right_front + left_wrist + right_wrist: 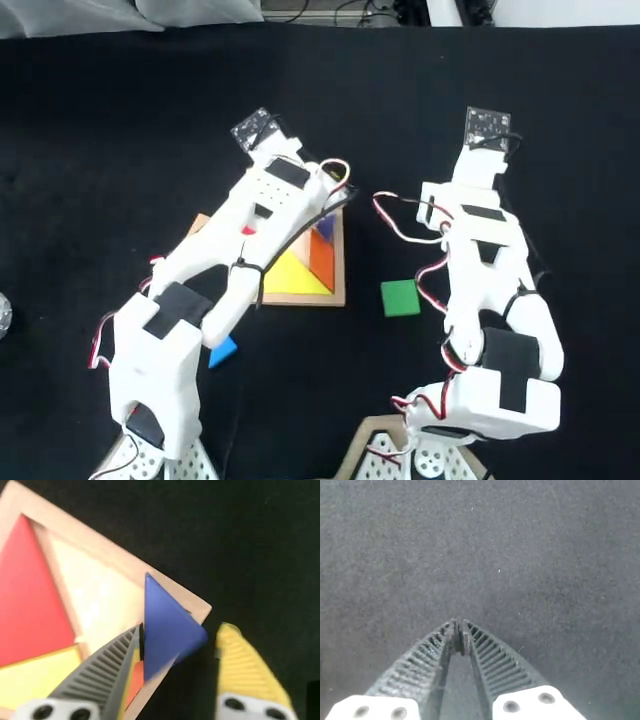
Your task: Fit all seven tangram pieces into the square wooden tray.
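Two arms reach over the black tabletop [120, 120]. The left arm [240, 250] slants across the wooden tray [170, 587], with the left gripper [180, 630] spread around a blue triangle [167, 625] tilted over the tray's corner, its grey finger [110, 665] touching it. The right arm [485, 260] stands folded beside a green square [400, 298], and the right gripper [459, 630] is pressed together above bare cloth.

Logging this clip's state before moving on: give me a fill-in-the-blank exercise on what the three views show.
1. The square piece lying on the cloth outside the tray is ____.
2. The right gripper is ____ over bare cloth.
3. The blue triangle sits between the left gripper's gray finger and its ____ finger.
Missing words: green; shut; yellow.
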{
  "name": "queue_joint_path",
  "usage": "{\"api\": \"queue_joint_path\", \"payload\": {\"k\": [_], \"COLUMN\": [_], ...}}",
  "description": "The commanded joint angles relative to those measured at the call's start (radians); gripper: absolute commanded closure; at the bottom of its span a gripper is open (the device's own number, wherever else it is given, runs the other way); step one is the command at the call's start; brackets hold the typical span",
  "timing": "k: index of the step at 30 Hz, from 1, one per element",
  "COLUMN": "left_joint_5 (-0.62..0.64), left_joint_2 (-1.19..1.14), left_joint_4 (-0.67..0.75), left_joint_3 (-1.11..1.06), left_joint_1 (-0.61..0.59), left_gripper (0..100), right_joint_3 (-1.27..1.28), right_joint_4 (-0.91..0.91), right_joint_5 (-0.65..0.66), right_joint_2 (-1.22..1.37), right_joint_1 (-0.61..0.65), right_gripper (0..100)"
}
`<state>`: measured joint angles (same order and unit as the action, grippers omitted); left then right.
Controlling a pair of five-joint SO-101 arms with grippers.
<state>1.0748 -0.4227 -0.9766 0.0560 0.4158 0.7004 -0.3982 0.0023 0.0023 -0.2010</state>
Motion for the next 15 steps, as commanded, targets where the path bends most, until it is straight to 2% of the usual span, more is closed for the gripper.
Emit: {"api": "queue_joint_path", "payload": {"k": [1, 10, 13, 15], "left_joint_5": [0.000, -0.002, -0.021, -0.138], "left_joint_2": [0.012, 0.026, 0.101, 0.169], "left_joint_4": [-0.089, -0.115, -0.259, -0.390], "left_joint_3": [0.096, 0.114, 0.174, 0.220], "left_joint_1": [0.002, -0.025, -0.119, -0.193], "left_gripper": [69, 69, 69, 69], "right_joint_3": [-0.070, -0.070, -0.070, -0.068], "right_joint_4": [0.015, 0.015, 0.015, 0.017], "right_joint_5": [0.000, -0.003, -0.005, -0.006], "right_joint_2": [-0.012, -0.012, -0.012, -0.010], "right_joint_1": [-0.009, -0.009, -0.009, -0.005], "right_gripper": [98.7, 98.7, 98.7, 98.7]}}
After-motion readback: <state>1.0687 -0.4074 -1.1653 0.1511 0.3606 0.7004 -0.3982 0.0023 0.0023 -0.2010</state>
